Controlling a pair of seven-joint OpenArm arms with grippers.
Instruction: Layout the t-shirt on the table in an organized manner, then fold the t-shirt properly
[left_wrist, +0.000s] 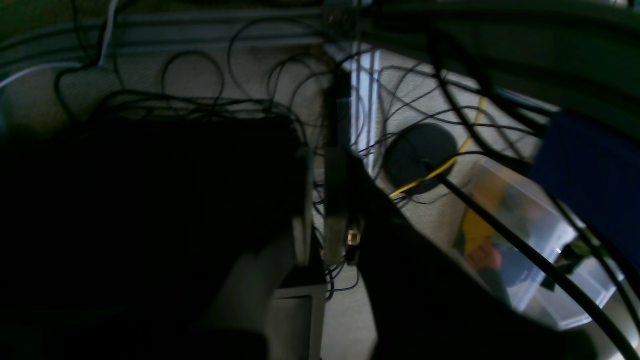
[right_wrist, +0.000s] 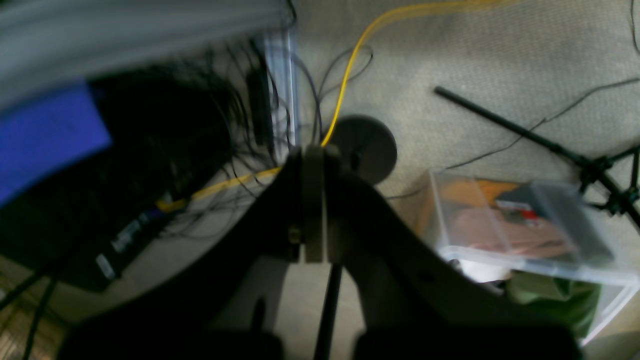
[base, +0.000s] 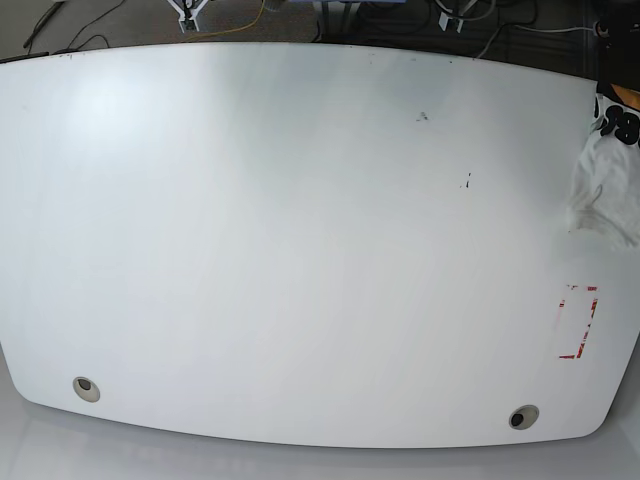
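The t-shirt lies bunched at the far right edge of the table. It is off-white, with a bit of black lettering and orange print at its top, and it runs partly out of frame. Only the tips of both grippers appear in the base view, at its top edge. Both wrist views look down at the carpeted floor, not at the table. My left gripper shows dark, its fingers close together with nothing between them. My right gripper is shut, pads pressed flat together and empty.
A red tape rectangle marks the table's right side, and two grommet holes sit near the front edge. On the floor are tangled cables, a yellow cord, a round dark base and a clear plastic box.
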